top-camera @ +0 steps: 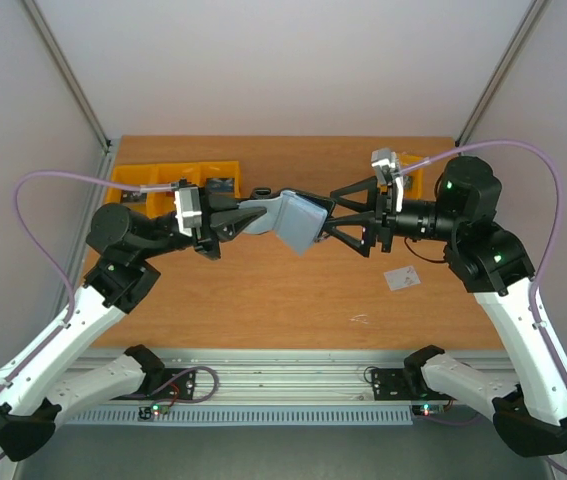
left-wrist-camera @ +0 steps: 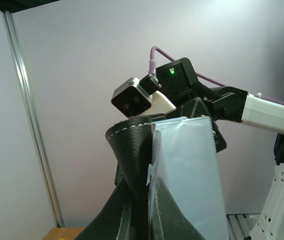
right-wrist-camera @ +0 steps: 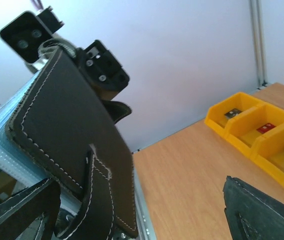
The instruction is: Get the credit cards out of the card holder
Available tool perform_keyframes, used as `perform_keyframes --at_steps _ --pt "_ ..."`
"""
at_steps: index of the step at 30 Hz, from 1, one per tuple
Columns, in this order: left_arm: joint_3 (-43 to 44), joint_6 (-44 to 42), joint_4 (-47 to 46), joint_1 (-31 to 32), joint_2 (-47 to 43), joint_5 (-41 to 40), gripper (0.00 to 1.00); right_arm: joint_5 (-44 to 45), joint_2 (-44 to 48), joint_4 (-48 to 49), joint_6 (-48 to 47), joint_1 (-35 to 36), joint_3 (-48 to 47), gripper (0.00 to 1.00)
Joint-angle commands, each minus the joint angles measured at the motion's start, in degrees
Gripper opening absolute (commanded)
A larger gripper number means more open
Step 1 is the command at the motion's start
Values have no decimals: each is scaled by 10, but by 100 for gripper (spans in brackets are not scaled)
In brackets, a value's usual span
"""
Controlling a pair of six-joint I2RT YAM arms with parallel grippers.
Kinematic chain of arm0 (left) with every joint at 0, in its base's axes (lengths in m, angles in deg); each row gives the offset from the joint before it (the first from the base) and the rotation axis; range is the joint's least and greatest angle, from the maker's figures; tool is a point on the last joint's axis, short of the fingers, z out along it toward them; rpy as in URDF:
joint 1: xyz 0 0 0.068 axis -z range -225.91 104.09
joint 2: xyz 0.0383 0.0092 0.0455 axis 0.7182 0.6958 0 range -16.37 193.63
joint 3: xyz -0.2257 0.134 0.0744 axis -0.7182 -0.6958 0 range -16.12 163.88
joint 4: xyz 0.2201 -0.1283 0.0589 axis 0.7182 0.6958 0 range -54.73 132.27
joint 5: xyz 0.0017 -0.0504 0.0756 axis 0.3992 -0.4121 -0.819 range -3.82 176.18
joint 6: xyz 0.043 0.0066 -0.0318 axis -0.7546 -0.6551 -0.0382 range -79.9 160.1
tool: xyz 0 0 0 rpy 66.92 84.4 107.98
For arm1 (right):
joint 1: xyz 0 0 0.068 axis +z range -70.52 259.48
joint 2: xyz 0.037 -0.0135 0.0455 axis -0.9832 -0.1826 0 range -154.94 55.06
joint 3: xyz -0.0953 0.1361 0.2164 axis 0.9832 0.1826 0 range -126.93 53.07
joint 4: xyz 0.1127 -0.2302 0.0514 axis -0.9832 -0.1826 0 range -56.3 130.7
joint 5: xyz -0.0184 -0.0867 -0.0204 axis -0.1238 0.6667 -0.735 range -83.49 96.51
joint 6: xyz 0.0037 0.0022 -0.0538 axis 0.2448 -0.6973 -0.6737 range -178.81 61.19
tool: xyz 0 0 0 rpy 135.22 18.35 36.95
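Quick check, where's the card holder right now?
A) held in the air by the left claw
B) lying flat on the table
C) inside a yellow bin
A: the card holder is up in mid-air, pinched at one end by the left claw.

Black card holder, white stitching, grey-blue inside, yellow bins, whitish credit card
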Motion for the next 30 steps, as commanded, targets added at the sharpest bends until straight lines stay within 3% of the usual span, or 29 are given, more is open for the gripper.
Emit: perform_keyframes --at_steps 1,5,14,20,30 --pt "16 14 -55 3 -7 -18 0 5 1 12 -13 25 -17 88" --pt "15 14 -47 4 -9 -24 0 7 -6 2 -15 31 -27 87" --pt "14 11 -52 4 -9 -48 0 19 -16 -150 -111 32 -108 88" --pt "13 14 -49 4 -12 -43 0 52 -30 -96 -63 32 -104 76" --pt "11 16 -49 3 -15 -45 0 64 -45 -76 -51 32 -98 78"
